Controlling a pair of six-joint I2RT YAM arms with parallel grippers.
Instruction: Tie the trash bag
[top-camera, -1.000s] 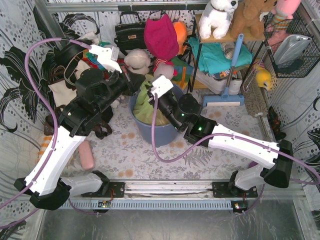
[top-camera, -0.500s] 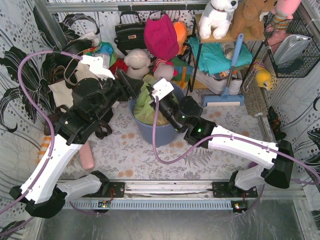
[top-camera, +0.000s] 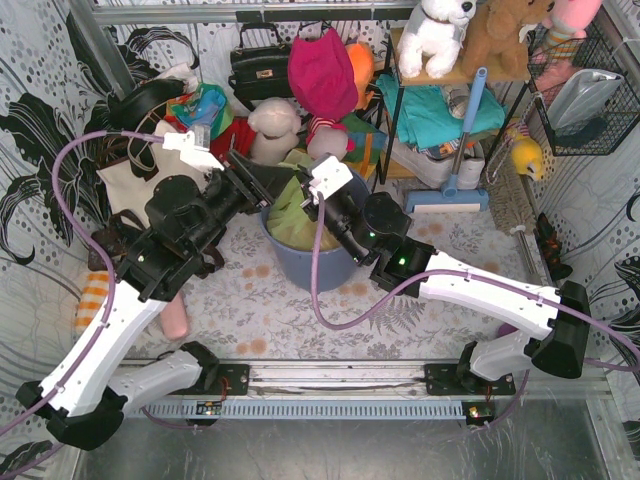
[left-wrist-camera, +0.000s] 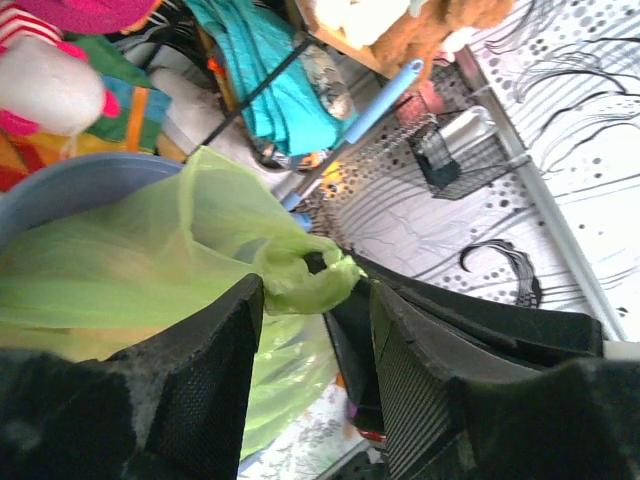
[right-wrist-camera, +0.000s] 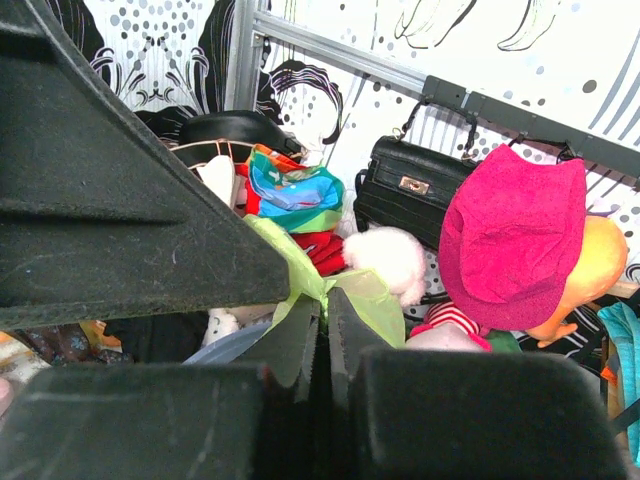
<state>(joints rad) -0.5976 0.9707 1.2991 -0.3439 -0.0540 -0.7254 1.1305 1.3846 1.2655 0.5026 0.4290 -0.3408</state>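
Observation:
The trash bag (top-camera: 290, 222) is thin lime-green plastic sitting in a round blue-grey bin (top-camera: 330, 268). My right gripper (top-camera: 304, 197) reaches in from the right and is shut on a gathered twist of the bag's top (right-wrist-camera: 322, 282). My left gripper (top-camera: 283, 191) comes from the left and stands open. In the left wrist view its fingers (left-wrist-camera: 205, 370) straddle the bunched green twist (left-wrist-camera: 300, 272) without pinching it. The right gripper's dark fingers (left-wrist-camera: 352, 335) sit just behind that twist. The bag's contents are hardly visible.
Soft toys, a pink hat (top-camera: 322, 72) and a black handbag (top-camera: 260, 68) crowd the back wall behind the bin. A cream tote (top-camera: 125, 185) lies at the left, a shelf with teal cloth (top-camera: 430, 112) and a blue-handled mop (top-camera: 458, 150) at the right.
My left gripper has opened around the bag's twist, dropping lower and toward the bin. My right gripper has closed fully on the bag's top.

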